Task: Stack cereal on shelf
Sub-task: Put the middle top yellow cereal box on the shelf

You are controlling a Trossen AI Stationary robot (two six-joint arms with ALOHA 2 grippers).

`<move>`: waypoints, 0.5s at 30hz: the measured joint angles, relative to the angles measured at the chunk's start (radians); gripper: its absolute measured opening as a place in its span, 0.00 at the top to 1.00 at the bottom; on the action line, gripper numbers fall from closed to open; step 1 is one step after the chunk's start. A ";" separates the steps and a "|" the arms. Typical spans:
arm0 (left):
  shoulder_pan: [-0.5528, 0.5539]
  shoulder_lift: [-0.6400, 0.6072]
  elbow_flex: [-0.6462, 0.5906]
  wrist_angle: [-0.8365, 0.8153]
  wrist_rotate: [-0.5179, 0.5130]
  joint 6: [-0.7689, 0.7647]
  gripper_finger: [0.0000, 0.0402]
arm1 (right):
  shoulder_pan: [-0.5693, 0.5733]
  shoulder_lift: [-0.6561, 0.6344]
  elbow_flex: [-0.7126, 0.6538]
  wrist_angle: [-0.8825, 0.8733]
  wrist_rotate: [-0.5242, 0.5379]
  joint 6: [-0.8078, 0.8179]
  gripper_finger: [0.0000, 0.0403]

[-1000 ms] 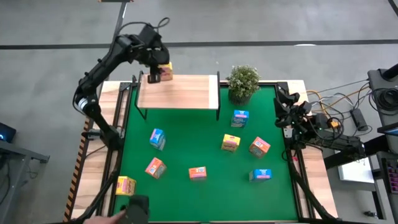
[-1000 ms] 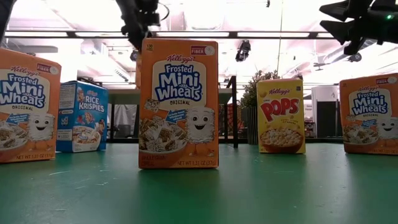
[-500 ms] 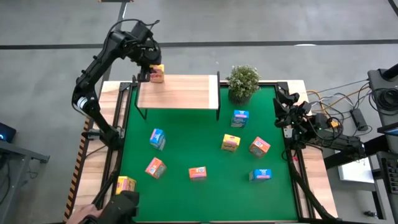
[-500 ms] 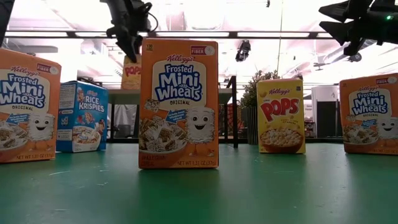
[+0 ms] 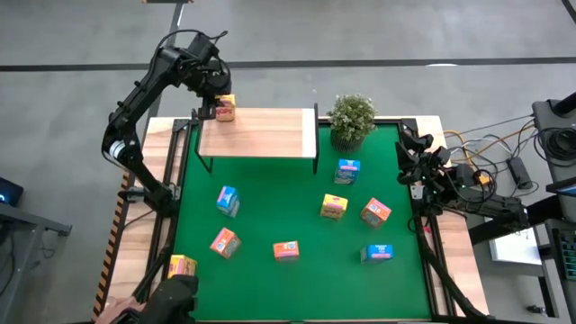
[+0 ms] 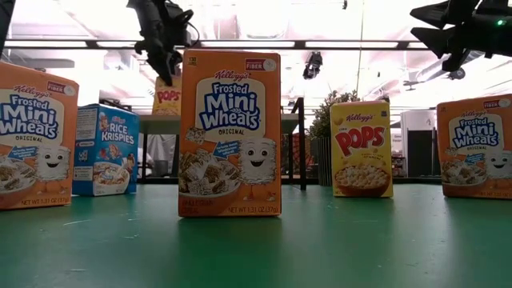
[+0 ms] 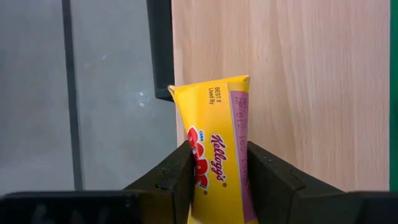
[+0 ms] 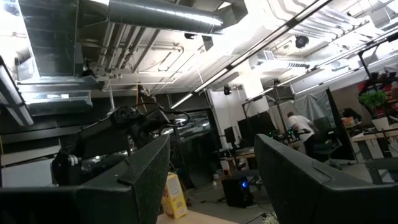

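Left claw: we see the left gripper (image 7: 217, 171) clamped on a yellow Pops box (image 7: 216, 155), one dark finger (image 7: 177, 174) pressed flat on each broad face, jaws only as far apart as the box is thick.
Left claw from above: the left gripper sits over the shelf's far left corner, and the yellow box (image 5: 225, 108) shows right under it.
Held box: upright in the grip, its far end reaching out past the fingertips over the corner; we cannot tell whether its base touches the wood.
Shelf: the light-wood shelf (image 5: 261, 135) spreads to the claw's right and toward the table's near side, its black frame (image 7: 160, 46) just beyond the fingertips.
Low camera: the Pops box (image 6: 166, 98) hangs at shelf height beneath the dark left claw (image 6: 164, 36).
Right claw: the right gripper (image 5: 409, 148) is parked at the table's right edge, well apart from everything, its two fingers (image 8: 134, 180) spread wide with nothing between them.
Loose cereal: eight boxes stand on the green mat (image 5: 297, 279), all well clear of the left claw, among them a Rice Krispies box (image 6: 106, 150) and a Frosted Mini Wheats box (image 6: 230, 132).
Plant: the potted plant (image 5: 351, 119) stands just off the shelf's right end.
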 joint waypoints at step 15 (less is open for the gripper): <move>-0.001 -0.052 -0.054 0.032 -0.006 -0.028 0.64 | 0.000 0.000 0.000 0.003 0.000 0.003 0.44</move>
